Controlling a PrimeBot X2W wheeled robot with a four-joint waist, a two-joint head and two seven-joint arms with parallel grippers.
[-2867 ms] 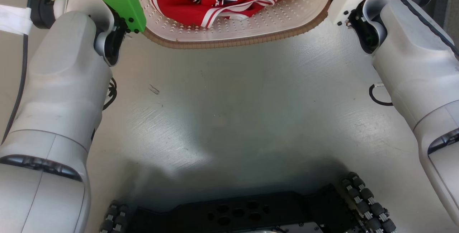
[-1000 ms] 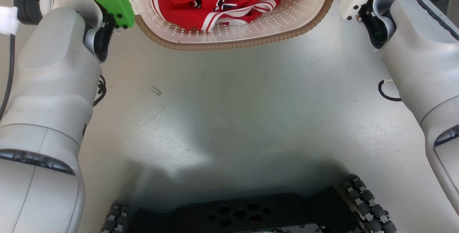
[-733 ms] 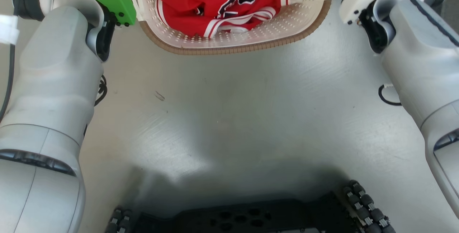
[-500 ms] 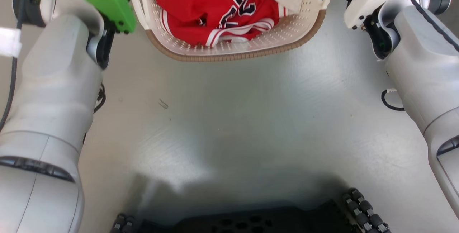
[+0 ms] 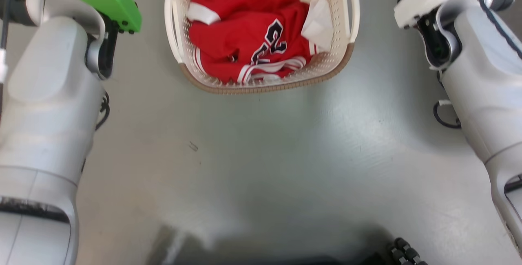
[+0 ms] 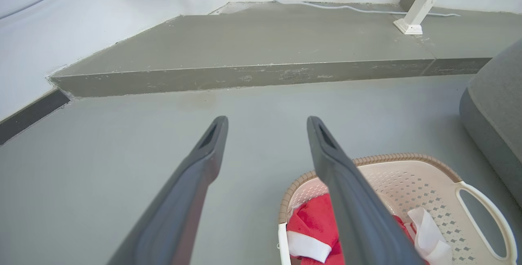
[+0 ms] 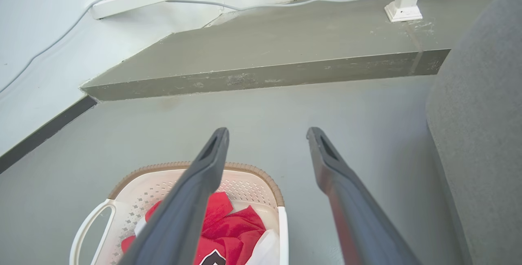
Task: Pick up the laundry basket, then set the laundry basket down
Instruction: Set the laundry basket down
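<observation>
Laundry basket (image 5: 265, 89) sits on floor (image 5: 261, 155) between the arms with a red shirt (image 5: 240, 40) inside; judged light, thin plastic likely to flex, so grip both white side handles (image 5: 353, 12); left claw (image 6: 266, 121) and right claw (image 7: 267, 132) spread, empty, clear of it.
</observation>
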